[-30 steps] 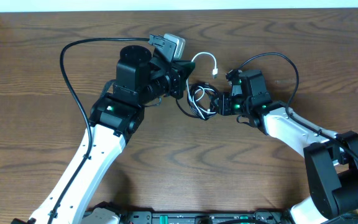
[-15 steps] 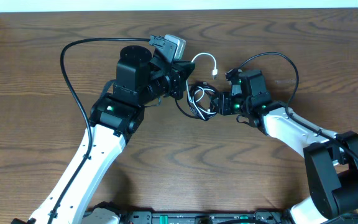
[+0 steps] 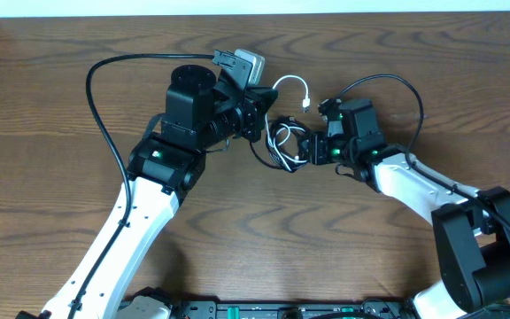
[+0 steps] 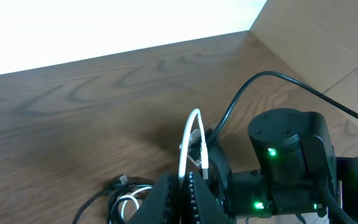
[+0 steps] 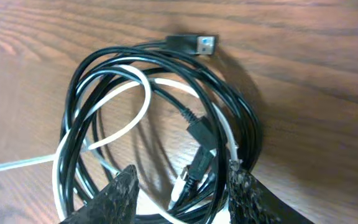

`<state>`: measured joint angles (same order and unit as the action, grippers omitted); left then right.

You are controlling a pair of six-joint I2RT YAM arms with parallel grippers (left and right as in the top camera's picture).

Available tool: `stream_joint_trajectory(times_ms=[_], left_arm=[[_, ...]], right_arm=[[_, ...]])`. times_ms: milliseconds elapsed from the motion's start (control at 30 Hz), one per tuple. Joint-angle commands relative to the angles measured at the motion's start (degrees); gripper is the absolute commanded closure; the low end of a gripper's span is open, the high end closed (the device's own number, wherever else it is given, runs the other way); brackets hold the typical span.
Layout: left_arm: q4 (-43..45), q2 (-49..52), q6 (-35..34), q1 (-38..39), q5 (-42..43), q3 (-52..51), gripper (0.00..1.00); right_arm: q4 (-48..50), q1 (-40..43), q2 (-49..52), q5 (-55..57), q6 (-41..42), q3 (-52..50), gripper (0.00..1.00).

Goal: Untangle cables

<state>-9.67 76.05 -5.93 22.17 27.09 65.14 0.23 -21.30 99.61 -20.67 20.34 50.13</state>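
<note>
My L gripper (image 4: 185, 186) is clenched on the white cord (image 4: 191, 134), its loop lifted. My R gripper (image 5: 185, 186) is spread open over the cables (image 5: 166, 112), on the table (image 3: 60, 89) between both arms. The black strands look coiled together; I judge most untangling's left.

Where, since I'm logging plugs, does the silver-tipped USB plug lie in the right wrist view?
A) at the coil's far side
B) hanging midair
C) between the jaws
A: the USB plug rests at the far rim of the cable coil, opposite the jaws.
</note>
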Motion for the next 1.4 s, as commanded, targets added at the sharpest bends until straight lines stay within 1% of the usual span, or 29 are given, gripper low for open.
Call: stream_joint_trajectory(times_ms=[0, 100, 433, 667, 933, 1167, 1233, 1367], left_arm=[[0.1, -1.2, 1.0, -0.3, 0.7, 1.5, 0.92], [0.1, -1.2, 1.0, -0.3, 0.7, 1.5, 0.92], [0.1, -1.2, 0.9, -0.3, 0.8, 1.5, 0.92], [0.0, -1.2, 0.9, -0.2, 0.8, 1.5, 0.92], [-0.2, -1.2, 0.9, -0.3, 0.8, 1.5, 0.92], [-0.3, -1.2, 0.9, -0.3, 0.8, 1.5, 0.92], [-0.4, -1.2, 0.9, -0.2, 0.7, 1.5, 0.92], [-0.5, -1.2, 0.9, -0.3, 0.8, 1.5, 0.92]], right_arm=[[0.0, -1.6, -1.2, -2.0, -0.9, 0.9, 0.58], [-0.1, -2.0, -1.2, -2.0, -0.9, 0.9, 0.57], [-5.6, -2.1, -1.1, 0.8, -0.7, 0.8, 0.55], [-4.4, -2.2, -1.1, 0.8, -0.7, 0.8, 0.55], [-1.1, -2.4, -1.1, 0.4, -0.9, 0.8, 0.57], [-1.5, -2.8, -1.1, 0.4, -0.9, 0.8, 0.57], [-1.1, -3.0, -1.1, 0.8, -1.0, 0.8, 0.59], [1.8, -3.1, -1.1, 1.6, -1.1, 0.8, 0.59]])
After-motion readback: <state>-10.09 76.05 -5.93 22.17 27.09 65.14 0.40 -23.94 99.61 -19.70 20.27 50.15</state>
